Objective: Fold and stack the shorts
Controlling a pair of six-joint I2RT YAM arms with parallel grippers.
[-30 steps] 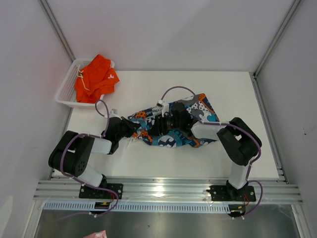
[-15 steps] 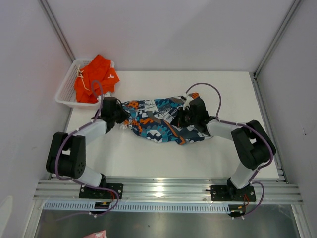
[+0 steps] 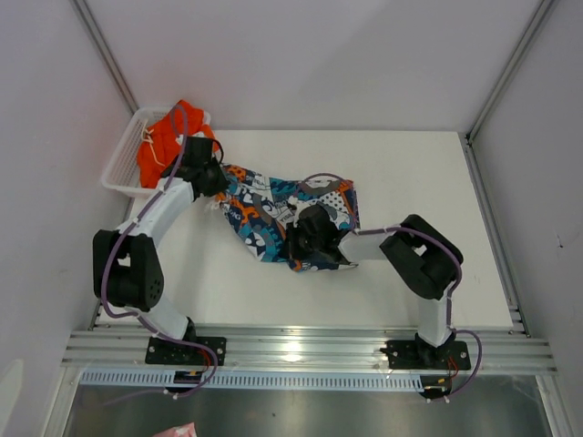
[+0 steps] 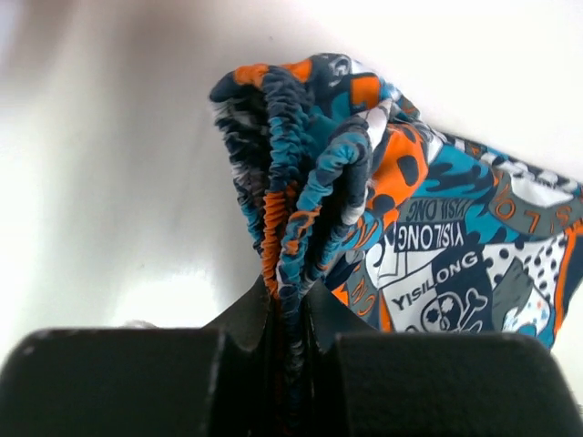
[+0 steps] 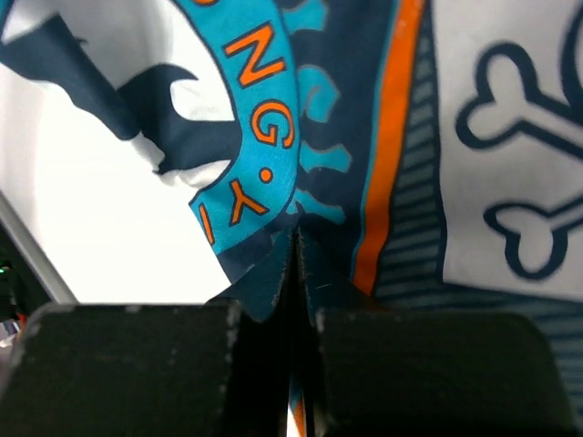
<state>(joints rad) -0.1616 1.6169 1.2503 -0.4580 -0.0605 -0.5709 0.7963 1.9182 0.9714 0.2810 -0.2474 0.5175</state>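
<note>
The printed shorts [image 3: 273, 205] lie stretched across the white table [image 3: 437, 182], blue, teal, orange and white. My left gripper [image 3: 211, 175] is shut on their gathered elastic waistband [image 4: 290, 182] at the back left, beside the basket. The right gripper [image 3: 305, 241] is shut on a thin fold of their hem [image 5: 273, 264] at the near middle. In the right wrist view the cloth [image 5: 492, 137] covers the middle and right beyond the jaws [image 5: 296, 244]. The plain orange shorts [image 3: 173, 141] sit bunched in the basket, white drawstring showing.
A white mesh basket [image 3: 117, 173] stands at the table's back left corner, just left of my left gripper. Grey walls with metal posts close in the table on three sides. The arm bases sit on a rail at the near edge.
The left gripper has carried the waistband back and left, up to the basket. The right gripper swung out right, then came back left and nearer with the cloth. The printed shorts shifted left.
</note>
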